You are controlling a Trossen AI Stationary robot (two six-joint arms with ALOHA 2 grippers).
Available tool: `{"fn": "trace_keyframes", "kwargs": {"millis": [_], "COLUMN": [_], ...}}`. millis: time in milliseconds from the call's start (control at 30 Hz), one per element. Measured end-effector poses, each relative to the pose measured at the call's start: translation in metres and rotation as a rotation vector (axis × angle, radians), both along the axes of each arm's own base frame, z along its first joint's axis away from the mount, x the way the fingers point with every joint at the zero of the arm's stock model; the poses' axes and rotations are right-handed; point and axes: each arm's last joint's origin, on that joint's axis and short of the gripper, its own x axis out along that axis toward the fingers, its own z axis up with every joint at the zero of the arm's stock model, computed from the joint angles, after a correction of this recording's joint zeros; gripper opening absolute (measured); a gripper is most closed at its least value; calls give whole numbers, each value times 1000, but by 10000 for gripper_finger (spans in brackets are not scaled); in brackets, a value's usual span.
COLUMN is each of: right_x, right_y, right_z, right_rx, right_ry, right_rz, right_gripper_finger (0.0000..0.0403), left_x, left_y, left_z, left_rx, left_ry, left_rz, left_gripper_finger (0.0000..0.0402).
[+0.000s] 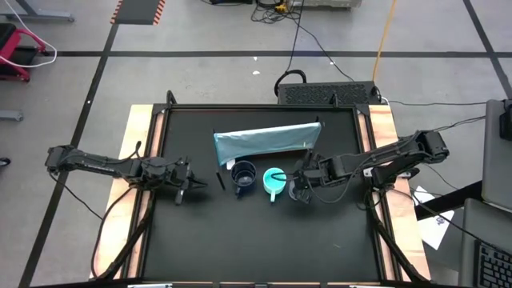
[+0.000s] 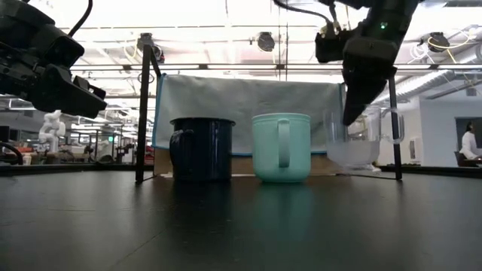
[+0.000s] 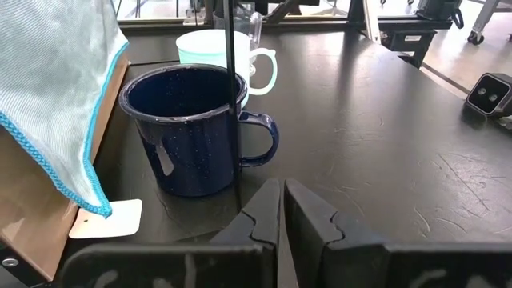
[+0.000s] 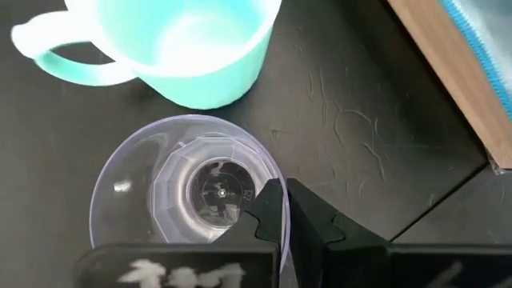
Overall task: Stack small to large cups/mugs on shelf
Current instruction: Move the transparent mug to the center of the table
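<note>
A: We see three mugs in a row at the centre of the low view: the navy mug [image 2: 202, 149] on the left, the turquoise mug [image 2: 281, 147] in the middle, and the clear mug [image 2: 352, 140] on the right, the first two upright on the black table [image 2: 241, 226] and the clear one held just above it.

B: And the shelf [image 1: 266, 142]?

A: From above it lies just past the mugs, in the upper middle of the frame, draped in a pale blue cloth [image 2: 248, 111]. None of the mugs is on it.

B: Where do we find the right gripper [image 4: 278, 210]?

A: Over the clear mug, its fingers pressed together on the rim at the lower centre of its wrist view.

B: The left gripper [image 3: 282, 210]?

A: At the centre left of the overhead frame, fingers together and holding nothing, just short of the navy mug, apart from it.
</note>
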Motion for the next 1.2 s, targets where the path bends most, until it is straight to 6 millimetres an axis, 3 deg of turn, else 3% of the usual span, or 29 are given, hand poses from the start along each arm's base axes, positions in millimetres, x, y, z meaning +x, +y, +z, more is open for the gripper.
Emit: {"fn": "trace_keyframes", "kwargs": {"millis": [1200], "right_x": [5], "right_y": [2], "right_z": [-6], "right_rx": [34], "right_ry": [8], "right_rz": [-13], "right_gripper_finger": [5], "left_x": [0], "left_y": [0], "left_z": [0], "left_rx": [-3], "left_ry": [3], "left_rz": [1], "left_gripper_finger": [24]}}
